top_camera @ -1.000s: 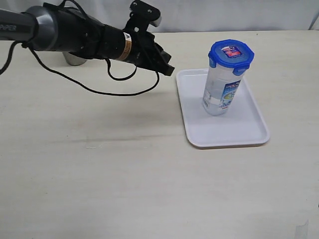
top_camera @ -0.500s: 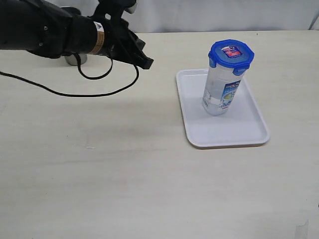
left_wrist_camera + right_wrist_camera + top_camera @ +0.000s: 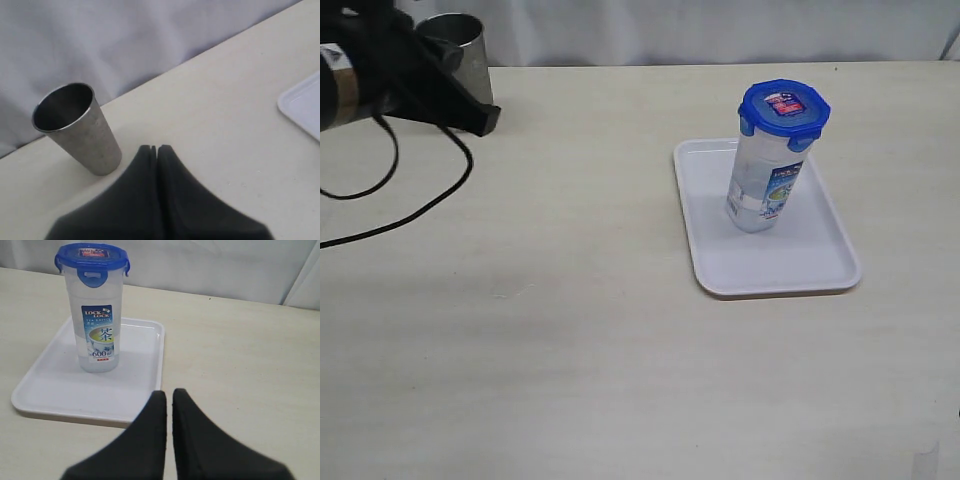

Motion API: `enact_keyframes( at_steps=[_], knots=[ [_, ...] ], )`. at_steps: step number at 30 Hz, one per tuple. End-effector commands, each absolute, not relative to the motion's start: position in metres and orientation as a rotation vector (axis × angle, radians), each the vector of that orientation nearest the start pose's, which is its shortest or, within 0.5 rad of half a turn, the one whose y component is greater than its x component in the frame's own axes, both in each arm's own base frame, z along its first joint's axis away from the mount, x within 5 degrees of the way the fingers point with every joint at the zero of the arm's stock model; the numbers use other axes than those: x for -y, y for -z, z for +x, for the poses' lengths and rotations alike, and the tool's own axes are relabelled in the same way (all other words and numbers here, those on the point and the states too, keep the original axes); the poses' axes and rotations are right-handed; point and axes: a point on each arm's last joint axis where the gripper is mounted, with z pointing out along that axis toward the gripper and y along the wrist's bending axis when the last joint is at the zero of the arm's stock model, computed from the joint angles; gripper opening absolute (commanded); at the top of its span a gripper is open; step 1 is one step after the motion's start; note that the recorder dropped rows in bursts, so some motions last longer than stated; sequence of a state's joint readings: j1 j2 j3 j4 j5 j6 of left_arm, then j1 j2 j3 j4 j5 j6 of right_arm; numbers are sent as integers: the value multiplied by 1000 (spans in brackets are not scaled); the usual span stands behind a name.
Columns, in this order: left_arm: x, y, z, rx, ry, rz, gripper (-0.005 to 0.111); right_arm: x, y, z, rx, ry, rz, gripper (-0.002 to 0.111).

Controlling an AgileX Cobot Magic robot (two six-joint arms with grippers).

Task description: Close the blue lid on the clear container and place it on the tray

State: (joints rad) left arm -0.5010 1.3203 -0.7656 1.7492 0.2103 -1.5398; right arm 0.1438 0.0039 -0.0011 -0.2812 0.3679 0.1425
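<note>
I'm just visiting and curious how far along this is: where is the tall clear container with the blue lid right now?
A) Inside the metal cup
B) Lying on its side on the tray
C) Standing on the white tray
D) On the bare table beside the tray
C: the clear container, with the blue lid on top, stands upright on the tray.

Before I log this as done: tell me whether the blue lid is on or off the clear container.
On. The blue lid caps the clear container, its visible flaps folded down.

Clear container point(image 3: 98, 315) label: "LOCK LOCK", "TEA BOTTLE", "茶", "600 ml".
</note>
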Motion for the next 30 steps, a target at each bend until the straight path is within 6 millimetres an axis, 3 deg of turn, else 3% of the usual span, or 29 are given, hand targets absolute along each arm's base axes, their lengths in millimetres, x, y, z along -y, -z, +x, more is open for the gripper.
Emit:
enact_keyframes(
  at_steps=[1, 10, 14, 22, 30],
  knots=[
    [104, -292, 224, -1843, 37, 541, 0, 2, -181, 53, -1832, 73, -167, 5],
    [77, -317, 151, -1659, 215, 507, 0, 2, -181, 53, -1832, 73, -167, 5],
    [66, -330, 128, -1554, 237, 491, 0, 2, -181, 53, -1832, 73, -167, 5],
    [51, -349, 100, -1413, 261, 443, 0, 2, -181, 53, -1832, 73, -167, 5],
    [47, -353, 93, -1379, 265, 432, 0, 2, -181, 53, -1832, 73, -167, 5]
  ],
)
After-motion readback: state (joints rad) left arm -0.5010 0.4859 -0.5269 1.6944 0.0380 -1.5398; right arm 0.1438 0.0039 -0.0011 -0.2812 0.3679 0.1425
